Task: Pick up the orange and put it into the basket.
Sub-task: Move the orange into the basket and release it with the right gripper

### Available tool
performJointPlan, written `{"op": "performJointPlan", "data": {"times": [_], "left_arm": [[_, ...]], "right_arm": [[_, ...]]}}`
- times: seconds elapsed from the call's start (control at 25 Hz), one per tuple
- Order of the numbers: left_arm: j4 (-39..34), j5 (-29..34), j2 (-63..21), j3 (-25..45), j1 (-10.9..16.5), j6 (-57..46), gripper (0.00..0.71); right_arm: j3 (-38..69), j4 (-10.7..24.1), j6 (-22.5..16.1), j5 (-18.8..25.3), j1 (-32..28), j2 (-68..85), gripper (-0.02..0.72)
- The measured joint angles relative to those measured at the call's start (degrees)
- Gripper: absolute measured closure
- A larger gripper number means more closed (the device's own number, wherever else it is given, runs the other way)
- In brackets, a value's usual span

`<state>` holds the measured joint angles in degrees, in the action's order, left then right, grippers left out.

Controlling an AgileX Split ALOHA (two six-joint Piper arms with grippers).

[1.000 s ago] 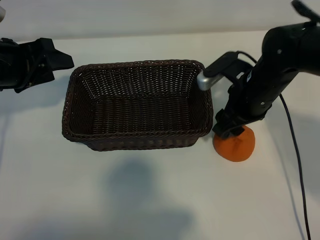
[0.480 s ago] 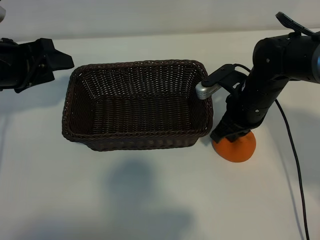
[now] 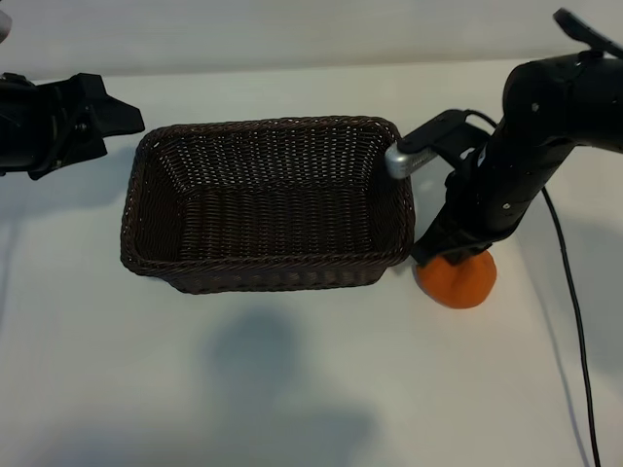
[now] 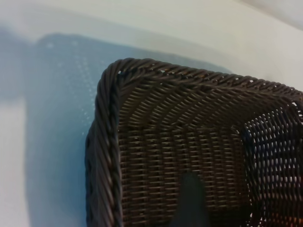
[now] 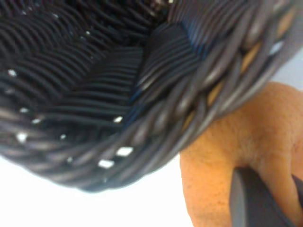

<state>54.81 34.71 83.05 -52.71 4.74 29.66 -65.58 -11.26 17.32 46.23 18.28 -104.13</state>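
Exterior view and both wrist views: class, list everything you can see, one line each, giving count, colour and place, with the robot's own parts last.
Rectangular dark brown woven wicker basket: one, dark brown, middle of the table, nothing inside.
Round matte orange fruit: one, orange, on the table just off the basket's right front corner.
White table: one, white, under everything.
Black cable: one, black, trailing down the table's right side.
Right gripper: one, black, pointing down onto the top of the orange, both fingers pinching its skin.
Left gripper: one, black, open, parked at the table's far left, off the basket's back left corner.
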Motion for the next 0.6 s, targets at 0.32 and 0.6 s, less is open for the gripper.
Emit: {"op": "performJointPlan", "data": {"times": [0.32, 0.6], "left_arm": [[-10.83, 4.92, 0.00, -8.34, 0.00, -10.21, 0.143], [-21.17, 8.39, 0.06, -10.67, 0.00, -17.18, 0.160]], "right_arm": [[0.00, 1.23, -1.45, 0.12, 0.00, 4.43, 0.631], [-0.45, 1.21, -2.50, 0.76, 0.00, 7.57, 0.631]]}}
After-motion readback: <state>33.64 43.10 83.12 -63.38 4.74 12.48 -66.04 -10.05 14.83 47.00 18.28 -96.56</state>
